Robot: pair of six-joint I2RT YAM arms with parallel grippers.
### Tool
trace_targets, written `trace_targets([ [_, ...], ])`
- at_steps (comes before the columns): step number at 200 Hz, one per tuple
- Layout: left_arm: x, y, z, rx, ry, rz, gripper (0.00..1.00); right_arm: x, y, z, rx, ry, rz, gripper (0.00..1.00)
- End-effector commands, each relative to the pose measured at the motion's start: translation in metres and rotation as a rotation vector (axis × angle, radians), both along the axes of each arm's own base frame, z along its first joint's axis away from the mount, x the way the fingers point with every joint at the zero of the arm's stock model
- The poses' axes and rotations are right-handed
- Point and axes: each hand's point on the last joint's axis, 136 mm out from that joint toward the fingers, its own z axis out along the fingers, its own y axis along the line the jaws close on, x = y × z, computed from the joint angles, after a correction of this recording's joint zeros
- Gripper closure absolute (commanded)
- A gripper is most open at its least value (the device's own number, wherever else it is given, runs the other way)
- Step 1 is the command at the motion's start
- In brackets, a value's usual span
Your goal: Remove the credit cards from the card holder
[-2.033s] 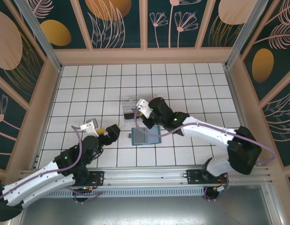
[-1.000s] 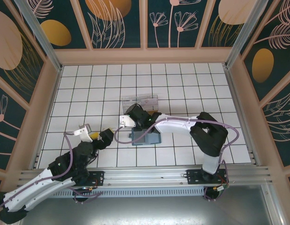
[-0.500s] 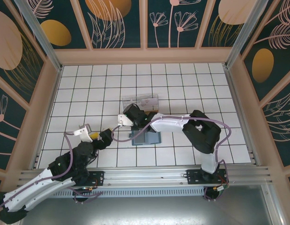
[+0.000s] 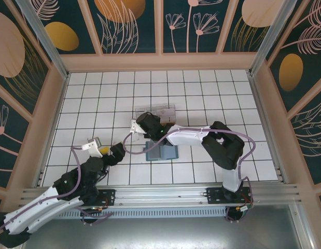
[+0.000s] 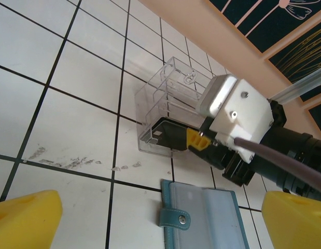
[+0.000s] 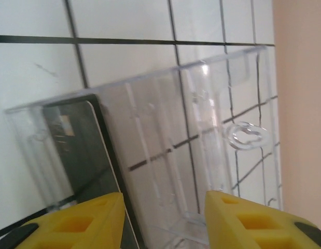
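I read this as the drop-off part of the job: a dark card [image 6: 82,150] stands on edge in the end compartment of the clear box [image 4: 159,111], and my right gripper [image 6: 163,212] is poised right over that box. Its yellow fingers [image 6: 93,218] are parted with a plain gap between them and nothing pinched in it. The card's lower edge runs down close beside one finger, so I judge the card released, or very nearly so.

The card holder [image 4: 165,153] lies opened flat on the white tiles just on the near side of the box, partly under the right arm. In the left wrist view its teal snap tab and a greyish clear sleeve face up (I can't tell from here whether another card sits in that sleeve).

My left gripper [image 5: 160,220] hovers near the holder's left edge, spread wide and carrying nothing.

Next, I'd lift the right gripper straight up clear of the box wall so it doesn't tip the light plastic. Then I'd swing back over the holder, with the left ready to pin the cover while the right works a fingertip onto any remaining card's edge.
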Motion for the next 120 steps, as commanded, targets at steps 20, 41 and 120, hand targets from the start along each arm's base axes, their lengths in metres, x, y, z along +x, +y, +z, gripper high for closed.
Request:
trace_targets([
  [20,0.0,0.003,-0.005,0.007,0.007,0.014,0.02,0.016,-0.004,0.01,0.055,-0.035,-0.079,0.54],
  [41,0.0,0.003,-0.005,0.007,0.009,0.013,0.01,0.009,-0.005,0.019,0.108,-0.007,-0.084,0.54],
  [120,0.007,-0.026,-0.003,0.023,0.047,-0.052,0.11,-0.033,-0.048,0.08,0.802,0.422,-0.326,0.57],
])
